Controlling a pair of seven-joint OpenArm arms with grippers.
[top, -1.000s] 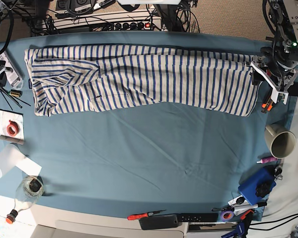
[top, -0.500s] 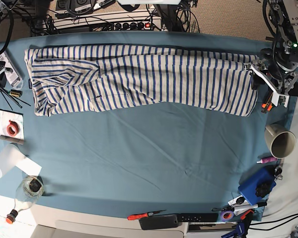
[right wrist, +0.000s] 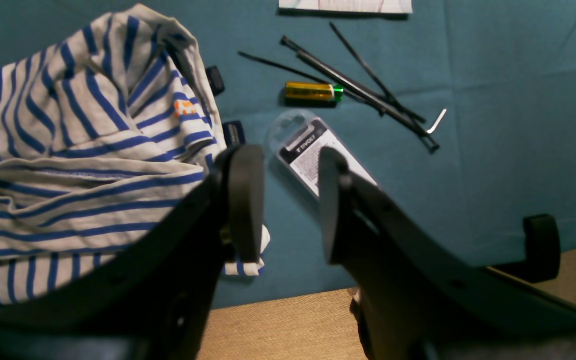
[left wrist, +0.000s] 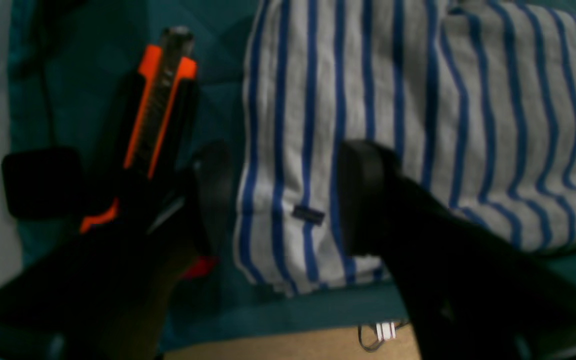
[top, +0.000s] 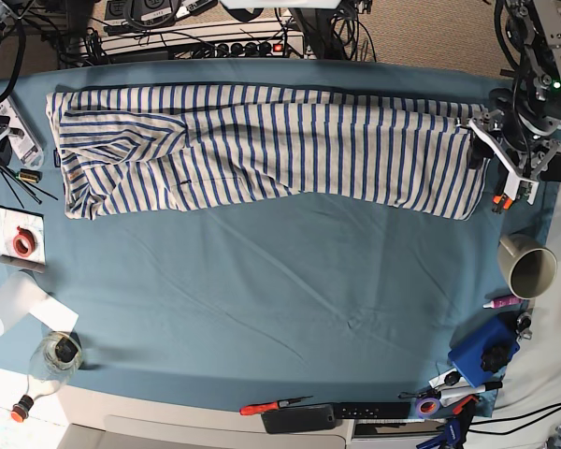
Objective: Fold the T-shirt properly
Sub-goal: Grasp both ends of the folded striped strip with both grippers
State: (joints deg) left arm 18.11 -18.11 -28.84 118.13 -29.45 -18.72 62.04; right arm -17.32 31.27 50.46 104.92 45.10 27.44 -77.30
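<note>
Folded into a long strip, one T-shirt (top: pixel 262 145); two tools, left (left wrist: pixel 283 200) and right (right wrist: pixel 288 200), agape, empty.

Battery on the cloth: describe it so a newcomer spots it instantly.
Start at the striped T-shirt and go past its collar end onto the teal cloth. The battery lies beside black zip ties, above a clear blister pack. It alone is gold with a green tip.

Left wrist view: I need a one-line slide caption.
Open left tool poised over the striped T-shirt's edge, an orange utility knife lying beside it.
</note>
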